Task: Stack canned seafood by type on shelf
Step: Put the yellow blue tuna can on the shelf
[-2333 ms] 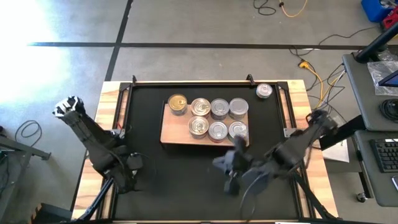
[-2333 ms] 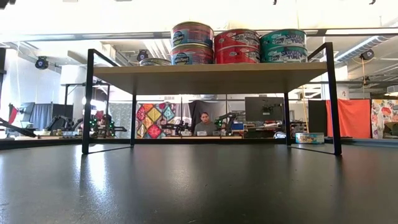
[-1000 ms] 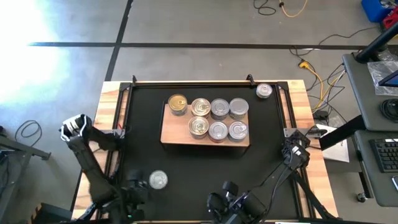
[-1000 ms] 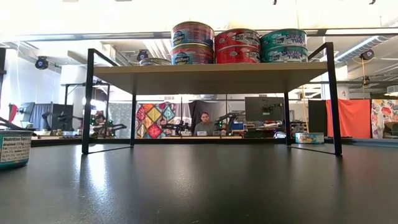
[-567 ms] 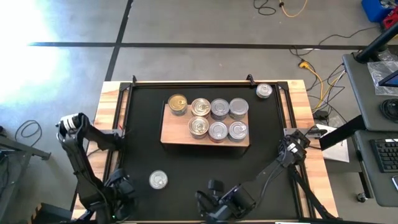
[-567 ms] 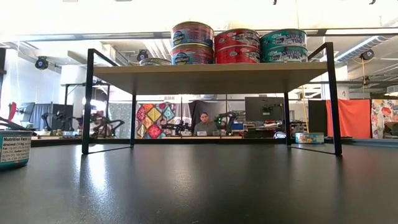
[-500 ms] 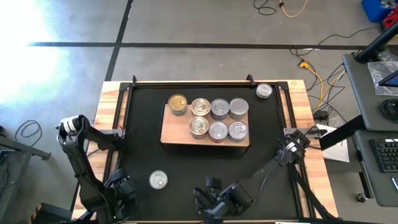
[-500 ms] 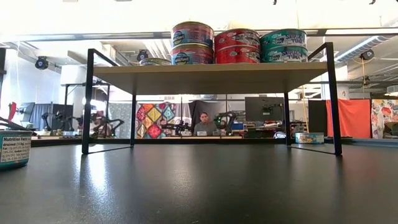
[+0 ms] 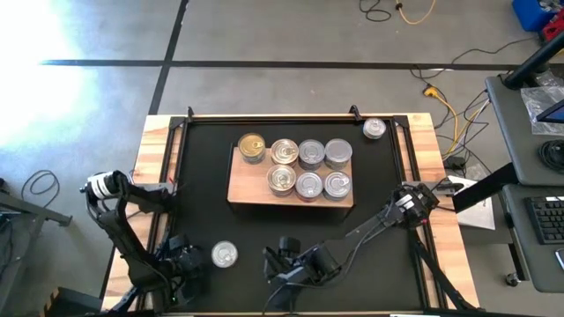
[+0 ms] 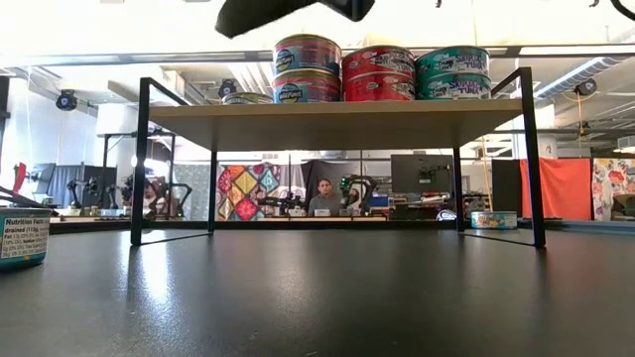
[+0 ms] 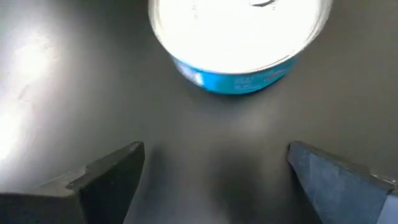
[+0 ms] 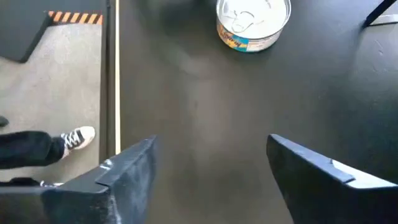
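Where the black mat (image 9: 291, 229) meets the table's near-left corner, the left gripper (image 9: 187, 261) sits low with its jaws spread wide and nothing between them; the left wrist view shows its two dark fingers (image 11: 106, 180) apart on either side of bare mat. Just to its right, and apart from it, a loose blue-labelled tin (image 9: 225, 255) stands upright on the mat, its silver lid up; the same tin appears in the left wrist view (image 11: 239, 43) and at the left edge of the low view (image 10: 22, 238). Further right, near the middle of the mat's near edge, the right gripper (image 9: 280, 260) is likewise open and empty, its fingers (image 12: 127, 171) set apart over the mat and pointing toward the loose tin (image 12: 253, 25).

Beyond both grippers, at the centre of the mat, the shelf (image 9: 242, 187) carries the stacked tins (image 9: 304, 167): seen from above, four lids in the far row, the leftmost gold, and three in the near row. The low view shows the shelf (image 10: 337, 117) raised on black legs, with blue, red and teal two-high stacks (image 10: 377, 74) on top. At the far right corner of the mat, one more tin (image 9: 374, 129) stands alone, well apart from the shelf.
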